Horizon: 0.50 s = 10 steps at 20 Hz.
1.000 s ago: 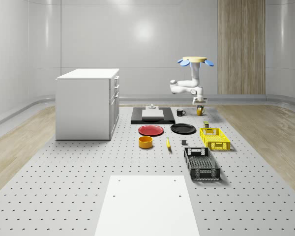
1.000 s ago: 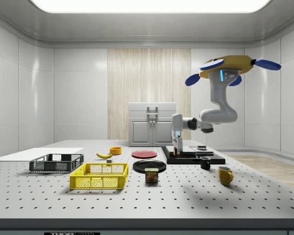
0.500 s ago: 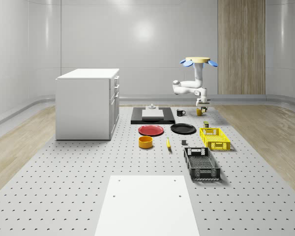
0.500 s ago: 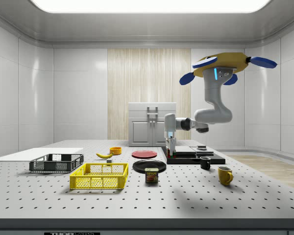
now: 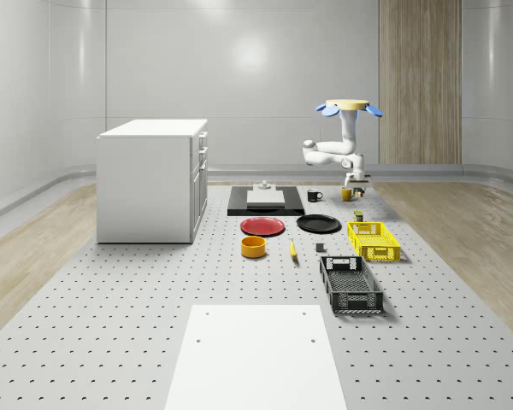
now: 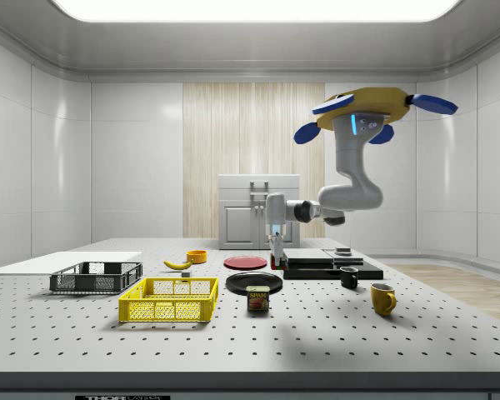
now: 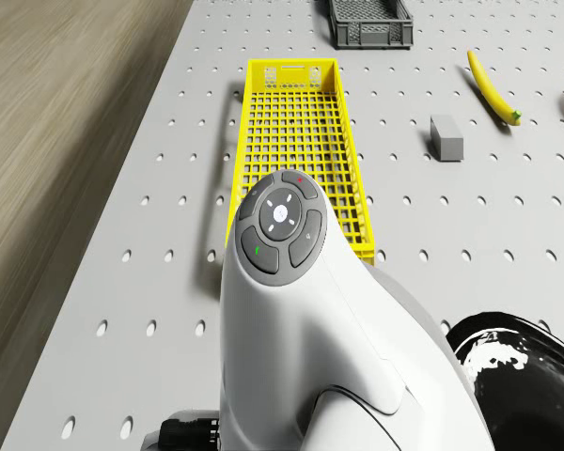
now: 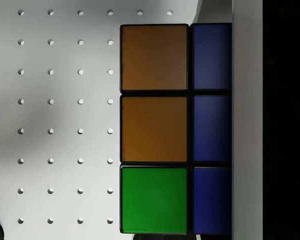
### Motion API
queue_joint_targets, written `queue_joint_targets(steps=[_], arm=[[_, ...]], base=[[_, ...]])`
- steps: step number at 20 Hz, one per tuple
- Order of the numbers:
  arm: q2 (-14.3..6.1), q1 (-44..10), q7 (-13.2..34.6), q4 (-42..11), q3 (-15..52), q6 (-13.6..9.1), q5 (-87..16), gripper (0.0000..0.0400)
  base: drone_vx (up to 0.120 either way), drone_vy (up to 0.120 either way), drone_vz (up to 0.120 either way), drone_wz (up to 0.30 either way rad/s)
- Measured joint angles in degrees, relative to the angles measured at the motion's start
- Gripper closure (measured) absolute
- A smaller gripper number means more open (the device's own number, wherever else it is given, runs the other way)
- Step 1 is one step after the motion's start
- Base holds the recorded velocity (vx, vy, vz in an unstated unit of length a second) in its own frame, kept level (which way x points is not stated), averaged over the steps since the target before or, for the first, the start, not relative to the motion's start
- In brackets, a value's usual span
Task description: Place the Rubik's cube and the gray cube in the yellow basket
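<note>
Side view: drone (image 6: pixel 368 108) farther left.

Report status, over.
Drone hovering over table beside black plate. Jaws shut on Rubik's cube, held off the surface. The gray cube is on table beside yellow basket. Nothing blocking the basket.

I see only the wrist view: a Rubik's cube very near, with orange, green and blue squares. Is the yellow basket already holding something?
Observer: No. In the drone view, the visible part of the yellow basket holds nothing.
Operator: Where is the gray cube?
Observer: The gray cube lies on the table, apart from the basket, between it and the banana.
Operator: And the drone?
Observer: In the side view the drone hovers high, and the claw carries the Rubik's cube above the table.
</note>
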Motion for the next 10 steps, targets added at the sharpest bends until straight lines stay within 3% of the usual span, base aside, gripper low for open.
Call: queue_joint_targets(steps=[10], arm=[[-0.9,-0.2,0.2,0.0,0.1,0.8,0.4,0.0075]], base=[[0.120,0.000,0.000,0.000]])
